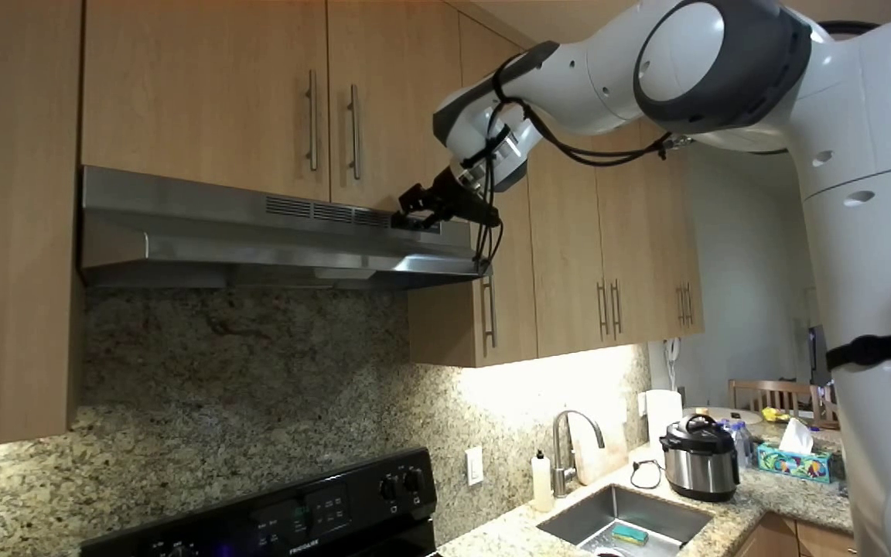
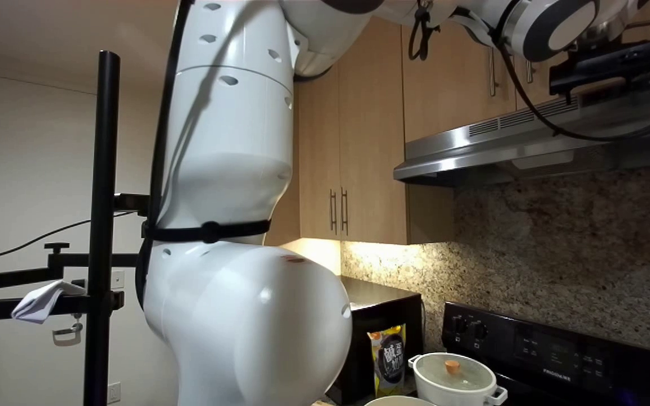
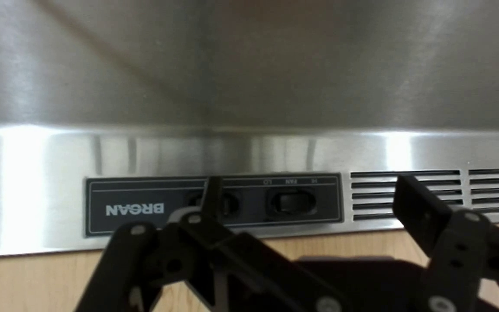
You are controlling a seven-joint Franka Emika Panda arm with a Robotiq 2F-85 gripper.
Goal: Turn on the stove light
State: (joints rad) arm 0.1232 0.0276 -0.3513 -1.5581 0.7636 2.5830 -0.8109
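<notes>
Black plastic, by its look, makes up the small oblong switch that is probably the light's; its label is mostly covered by a fingertip, and I cannot tell whether the two touch. It sits in a black rectangular control panel lettered BROAN, just beside a matching black switch marked FAN. The black two-fingered gripper is spread wide with nothing held between its fingers. A push slightly off line could skid off the switch or, straying sideways, start the fan; pressing too hard could jam the finger against the brushed stainless-steel range hood. Farther out, the thin black cable looping beneath the wrist could snag on the hood's edge if the white-and-grey robot arm shifts.
</notes>
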